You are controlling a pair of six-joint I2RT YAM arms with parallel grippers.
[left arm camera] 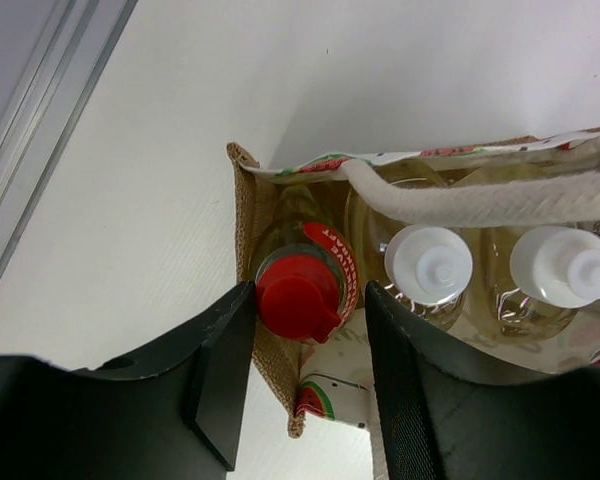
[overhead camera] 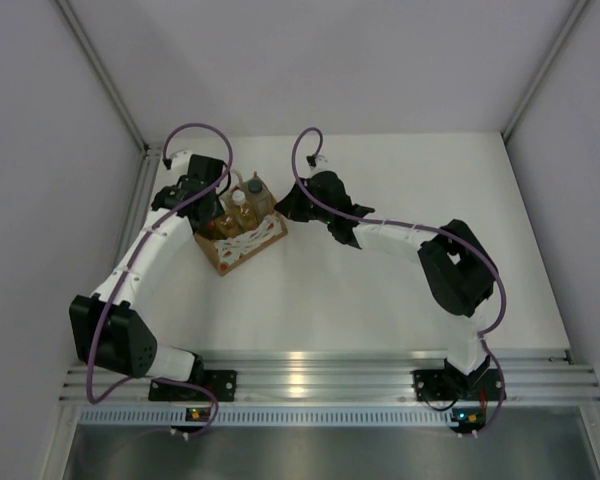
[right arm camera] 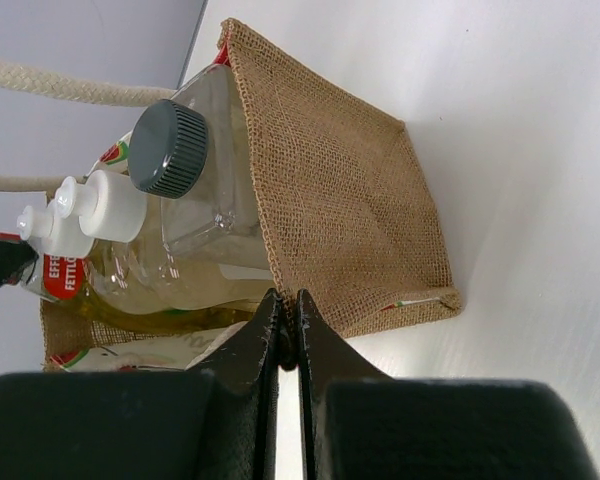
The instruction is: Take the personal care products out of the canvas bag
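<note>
The canvas bag [overhead camera: 248, 240] stands on the white desk [overhead camera: 380, 300], left of centre in the upper half of the overhead view. All four bottles are inside it.

The left fingers [left arm camera: 218, 372] are about half open and straddle the red cap [left arm camera: 292, 305] of the yellow bottle [left arm camera: 325, 262], which sits in the bag's corner at the left of that wrist view. I cannot tell whether either finger touches the cap. To its right are the two amber bottles [left arm camera: 455, 315], their white caps just under the rope handle [left arm camera: 480, 205].

The right fingers [right arm camera: 242, 352] are pressed together at the bottom centre of their view and appear to nip the bag's rim. The clear bottle [right arm camera: 215, 205] with its dark grey cap [right arm camera: 170, 148] sits against the jute wall just above them.

The bag looks soft and light, so it would likely rise or tip with a bottle unless held down. The yellow bottle looks rigid, smooth and full, so probably fairly heavy for its size and slippery on the body. The body is also hemmed in by the wall and its neighbour. The cap, or the neck just beneath it, looks like the best place to grip. A straight lift would keep it clear of the rope.
</note>
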